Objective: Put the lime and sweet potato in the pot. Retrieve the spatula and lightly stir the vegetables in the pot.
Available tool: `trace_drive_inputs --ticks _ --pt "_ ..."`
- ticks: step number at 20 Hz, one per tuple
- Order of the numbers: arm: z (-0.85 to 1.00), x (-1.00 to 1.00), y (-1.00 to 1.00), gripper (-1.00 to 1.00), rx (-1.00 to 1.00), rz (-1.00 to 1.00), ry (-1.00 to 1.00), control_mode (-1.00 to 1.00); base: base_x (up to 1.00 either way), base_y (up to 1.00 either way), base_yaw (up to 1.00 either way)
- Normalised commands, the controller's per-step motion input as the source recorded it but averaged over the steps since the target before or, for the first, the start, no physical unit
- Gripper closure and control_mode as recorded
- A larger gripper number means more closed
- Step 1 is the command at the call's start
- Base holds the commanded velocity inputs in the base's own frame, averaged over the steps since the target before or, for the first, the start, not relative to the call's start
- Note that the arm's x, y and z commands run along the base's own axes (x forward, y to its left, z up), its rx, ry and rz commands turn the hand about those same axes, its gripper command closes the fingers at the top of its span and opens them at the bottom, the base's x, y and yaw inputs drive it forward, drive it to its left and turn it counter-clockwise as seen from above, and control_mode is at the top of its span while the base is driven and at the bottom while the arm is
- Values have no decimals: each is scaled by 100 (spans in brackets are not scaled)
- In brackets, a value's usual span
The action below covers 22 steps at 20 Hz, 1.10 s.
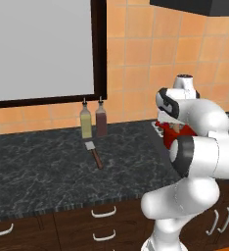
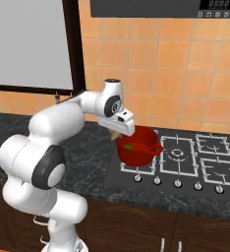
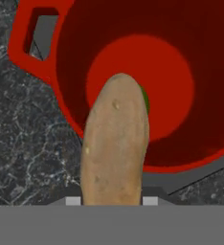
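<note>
My gripper [image 2: 118, 131] is shut on the sweet potato [image 3: 115, 143], a tan tuber that hangs over the near left rim of the red pot [image 3: 133, 48]. A green sliver of the lime [image 3: 145, 99] peeks out from behind the potato, on the pot's floor. From the right base view the pot [image 2: 139, 150] stands on the front left burner with the lime [image 2: 129, 146] inside, and the sweet potato [image 2: 115, 136] pokes out below the hand. The spatula [image 1: 93, 153] lies on the dark counter, blade toward the wall, well left of the pot [image 1: 169, 139].
Two small bottles [image 1: 86, 122] [image 1: 101, 120] stand against the tiled wall just behind the spatula. The stove top [image 2: 195, 157] with its grates and knobs stretches right of the pot. A dark-framed window [image 1: 38, 49] fills the wall at left.
</note>
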Motion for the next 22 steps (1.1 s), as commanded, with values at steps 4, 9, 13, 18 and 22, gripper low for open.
trace_drive_inputs --ticks 4,9,13,18,22 --pt "-39 40 -98 100 1 -5 0 -100 0 0 0" --pt "-62 17 -45 100 1 0 0 -100 0 0 0" --pt "-35 8 0 100 2 0 1 -100 0 0 0" --pt "-4 2 0 -100 0 0 1 -100 0 0 0" --pt "20 0 0 -100 3 0 3 -100 0 0 0"
